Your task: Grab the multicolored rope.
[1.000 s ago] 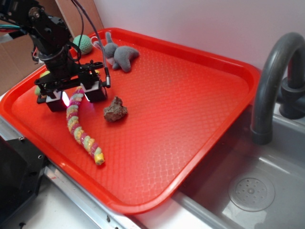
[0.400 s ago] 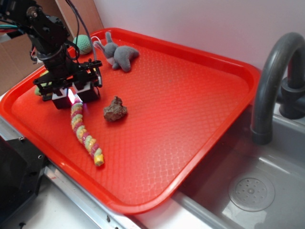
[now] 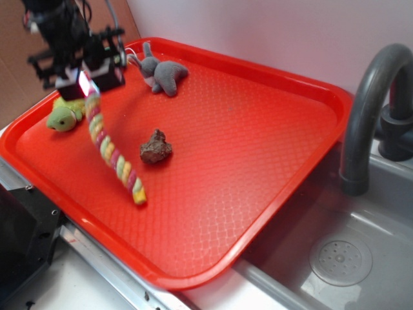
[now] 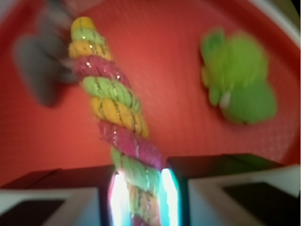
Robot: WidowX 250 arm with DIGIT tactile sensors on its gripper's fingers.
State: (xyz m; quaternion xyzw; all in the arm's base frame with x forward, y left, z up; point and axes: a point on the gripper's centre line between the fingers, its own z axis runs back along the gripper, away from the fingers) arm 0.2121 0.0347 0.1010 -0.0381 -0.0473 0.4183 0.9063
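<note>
Already my gripper (image 3: 86,82) is pinched on the upper end of the rope (image 3: 113,158); the wrist view shows both pads (image 4: 120,200) pressed against its sides, the twist squeezed between them.

Position: gripper raised above the tray (image 3: 271,148), at its back-left. Rope hangs from it and runs down and forward-right toward the near rim. Long axis steeply slanted, not vertical. Lower end sits at or just above the tray floor; cannot tell whether it touches.

Neighbours: green turtle (image 3: 64,117) just left of the rope's upper stretch, apart from it. Brown lump (image 3: 156,148) right of the mid-length, near but clear. Grey plush (image 3: 161,74) behind, well clear.

Judgement: the grasp looks made. What matters next is that slant. The free end trails away from me toward the near rim, so a straight lift should draw it up between turtle and lump without snagging either.
</note>
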